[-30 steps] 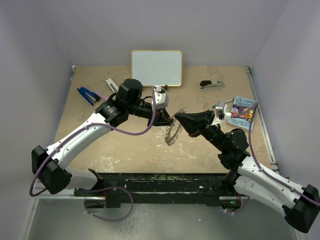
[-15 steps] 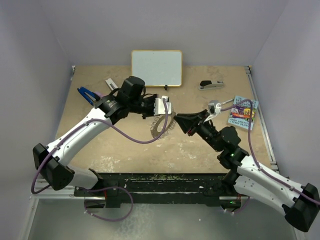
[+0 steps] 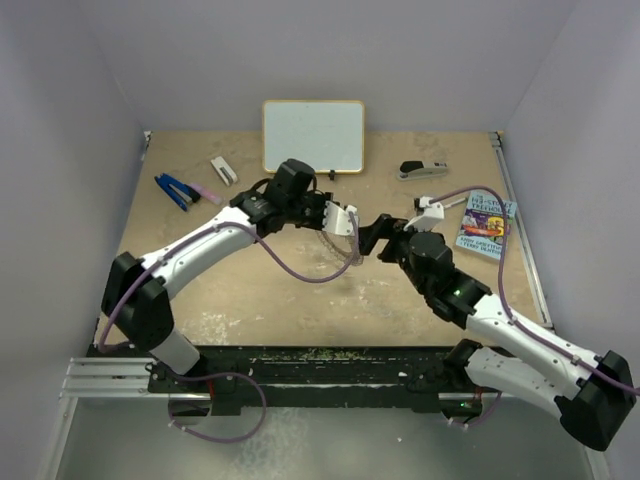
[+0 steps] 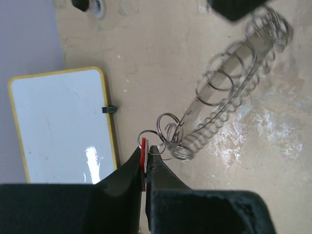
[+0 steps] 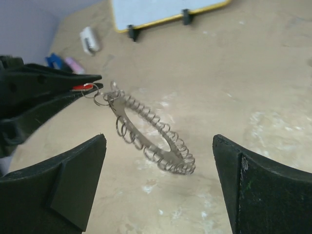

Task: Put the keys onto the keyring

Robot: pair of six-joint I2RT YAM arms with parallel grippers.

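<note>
A small key with a red head [image 4: 143,163] is pinched in my left gripper [image 4: 146,152], which is shut on it. Small wire rings link the key to the keyring [image 4: 234,92], a large flat grey ring fringed with little loops. The keyring [image 5: 151,129] hangs tilted from the key [image 5: 80,87], its low end well above the table. My right gripper [image 5: 158,141] stands wide open just short of the ring, touching nothing. In the top view the left gripper [image 3: 343,219] and right gripper [image 3: 380,236] face each other mid-table, the keyring [image 3: 345,252] faint between them.
A yellow-framed whiteboard [image 3: 313,135] stands at the back. A stapler [image 3: 423,170] and a book [image 3: 484,225] lie to the right. A blue-handled tool [image 3: 177,190] and a small white item [image 3: 222,170] lie at the back left.
My right gripper has opened, let go of the keyring and drawn back a little. The left arm has moved down, carrying the key with the ring hanging from it.
</note>
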